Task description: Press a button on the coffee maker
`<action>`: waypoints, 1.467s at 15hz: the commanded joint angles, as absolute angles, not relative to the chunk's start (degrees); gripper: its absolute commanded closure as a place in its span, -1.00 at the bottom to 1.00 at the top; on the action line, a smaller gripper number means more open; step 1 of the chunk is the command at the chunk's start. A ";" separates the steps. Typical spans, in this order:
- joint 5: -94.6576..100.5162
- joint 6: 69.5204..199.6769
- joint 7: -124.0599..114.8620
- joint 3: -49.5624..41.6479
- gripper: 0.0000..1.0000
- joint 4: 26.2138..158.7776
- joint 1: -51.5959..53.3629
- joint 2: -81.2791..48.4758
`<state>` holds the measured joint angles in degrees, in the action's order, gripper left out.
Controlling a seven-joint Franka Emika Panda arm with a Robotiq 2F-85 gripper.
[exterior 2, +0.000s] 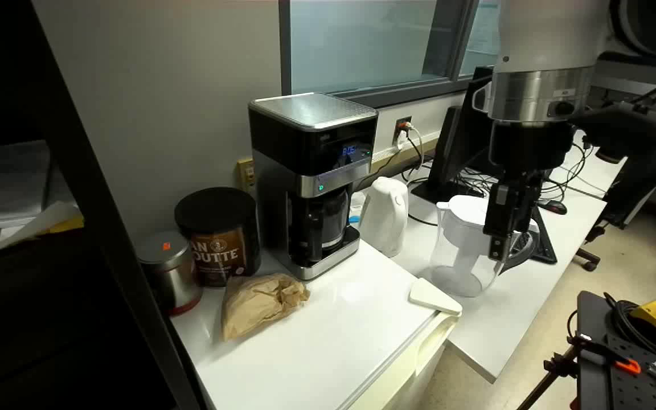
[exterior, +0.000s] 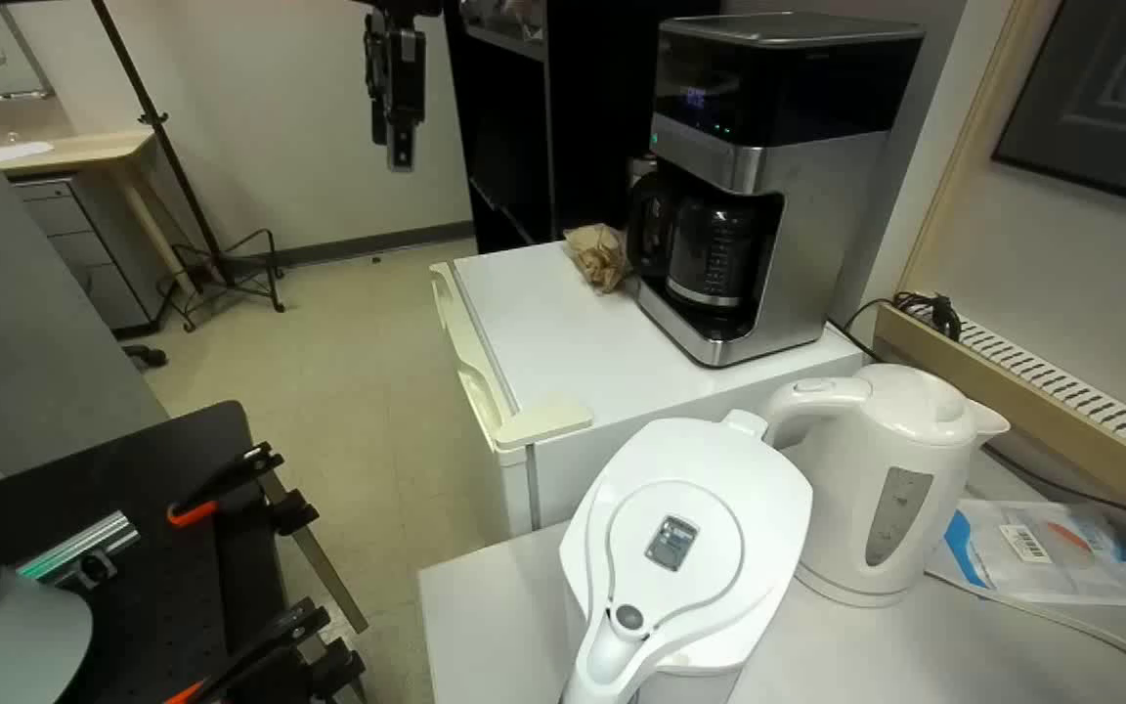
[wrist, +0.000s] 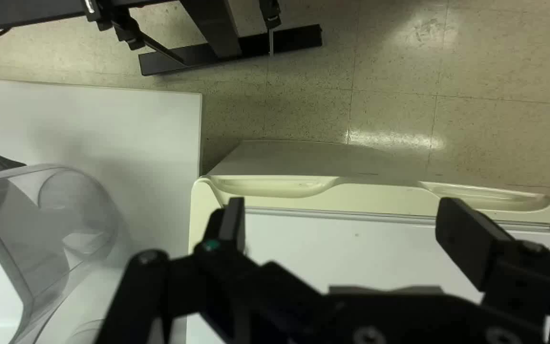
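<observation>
Gaping wide in midair, claw (wrist: 342, 225)

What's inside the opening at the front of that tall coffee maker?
A dark glass carafe sits in the coffee maker, handle facing out. The glass is too dark to tell what it holds, if anything; the carafe hides what's behind it.

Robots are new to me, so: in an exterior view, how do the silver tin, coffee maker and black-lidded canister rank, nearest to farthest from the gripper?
1. Coffee maker: rightmost of these three.
2. Black-lidded canister: left of the coffee maker.
3. Silver tin: leftmost of them.
</observation>
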<state>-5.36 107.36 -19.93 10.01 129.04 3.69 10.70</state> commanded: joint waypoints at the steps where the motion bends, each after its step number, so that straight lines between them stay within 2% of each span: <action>1: -5.23 107.30 -20.03 9.36 -1.00 128.97 4.37 10.66; 12: -3.18 108.58 -20.12 9.50 -1.00 129.13 4.21 10.54; 22: 17.19 115.26 -20.72 9.16 -1.00 128.99 2.87 7.93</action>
